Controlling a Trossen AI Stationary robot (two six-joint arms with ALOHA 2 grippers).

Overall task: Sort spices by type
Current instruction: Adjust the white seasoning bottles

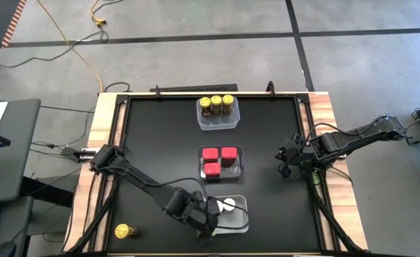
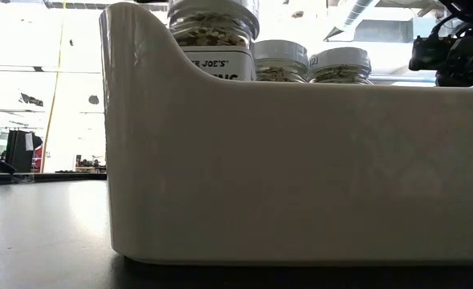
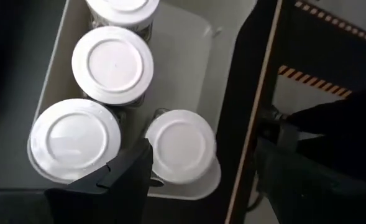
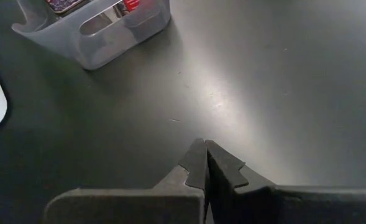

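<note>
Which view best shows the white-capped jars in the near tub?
The left wrist view: four white-capped jars seen from above, beside the left end effector. The high view has them mostly under the arm; the low view shows three tops above the tub wall; the right wrist view none.

Yellow-capped jars (image 1: 216,104) stand near the table's far edge, red tins (image 1: 219,159) mid-table, white-capped jars (image 3: 112,62) near edge; one yellow-capped jar (image 1: 124,230) lies near-left corner.

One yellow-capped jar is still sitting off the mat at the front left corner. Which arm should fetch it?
Left, probably. The left gripper is over the near tub, well to the right of the stray yellow-capped jar; the right gripper waits shut across the table.
</note>
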